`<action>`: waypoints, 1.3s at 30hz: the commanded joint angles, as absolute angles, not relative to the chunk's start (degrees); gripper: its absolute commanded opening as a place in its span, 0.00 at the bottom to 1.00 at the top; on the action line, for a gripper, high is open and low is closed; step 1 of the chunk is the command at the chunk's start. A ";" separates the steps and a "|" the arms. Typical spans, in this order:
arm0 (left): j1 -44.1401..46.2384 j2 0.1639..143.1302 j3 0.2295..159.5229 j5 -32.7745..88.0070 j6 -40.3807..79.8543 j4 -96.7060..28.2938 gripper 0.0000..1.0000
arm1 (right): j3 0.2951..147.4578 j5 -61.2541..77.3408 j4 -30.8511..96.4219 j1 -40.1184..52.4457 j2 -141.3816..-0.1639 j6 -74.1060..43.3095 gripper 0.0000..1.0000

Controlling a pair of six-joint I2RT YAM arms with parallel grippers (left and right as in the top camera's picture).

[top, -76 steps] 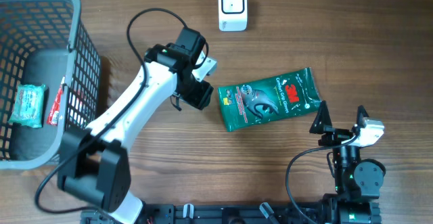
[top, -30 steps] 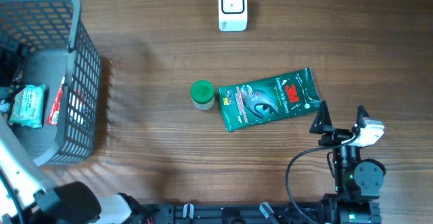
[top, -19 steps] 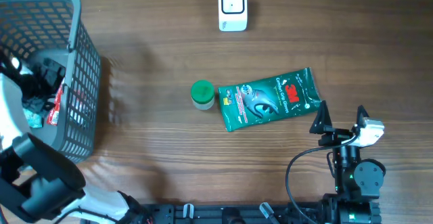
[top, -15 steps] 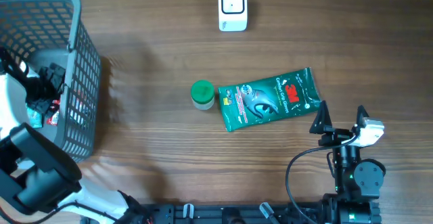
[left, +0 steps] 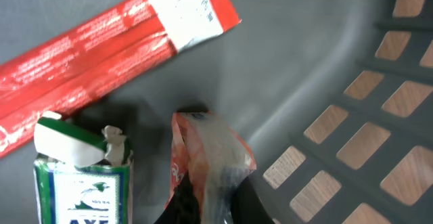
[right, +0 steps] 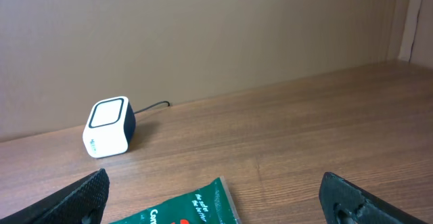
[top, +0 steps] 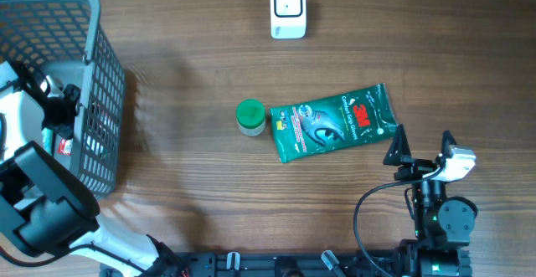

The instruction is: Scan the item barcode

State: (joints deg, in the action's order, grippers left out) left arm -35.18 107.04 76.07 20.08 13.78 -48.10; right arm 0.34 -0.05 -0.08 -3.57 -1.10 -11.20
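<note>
Left claw is closed on the edge of an orange packet, low in the basket. Thin pinch: packet could be dropped or torn on lift. Green-white pack just beside, red stick pack near; either may be dragged. Basket wall must be cleared before the scanner, well apart. Right claw is held open, idle.

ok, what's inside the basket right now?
The basket holds a long red packet, a green-and-white packet and a crinkly orange pouch, pinched by the left gripper. Overhead, the arm covers most of its floor; more may lie hidden.
</note>
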 commanded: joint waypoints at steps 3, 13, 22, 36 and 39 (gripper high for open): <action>-35.16 101.56 82.19 21.21 12.16 -53.39 0.04 | 0.36 -0.45 -0.38 -3.64 -0.80 -10.52 1.00; -33.41 72.42 90.98 22.22 18.24 -58.46 0.04 | 0.36 -0.45 -0.38 -3.66 -0.80 -10.55 1.00; 2.90 65.93 87.02 28.69 9.58 -60.71 0.04 | 0.36 -0.45 -0.38 -3.66 -0.80 -10.52 1.00; 37.12 100.09 73.08 28.56 10.90 -23.00 0.04 | 0.36 -0.47 -0.38 -3.64 -0.80 -10.50 1.00; 37.06 106.06 73.06 29.61 14.17 -19.59 0.04 | 0.36 -0.47 -0.38 -3.64 -0.80 -10.52 0.99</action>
State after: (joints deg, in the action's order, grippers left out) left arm 37.17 100.92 73.45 28.01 9.85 -22.20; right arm 0.34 -0.08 -0.10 -3.57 -1.10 -11.20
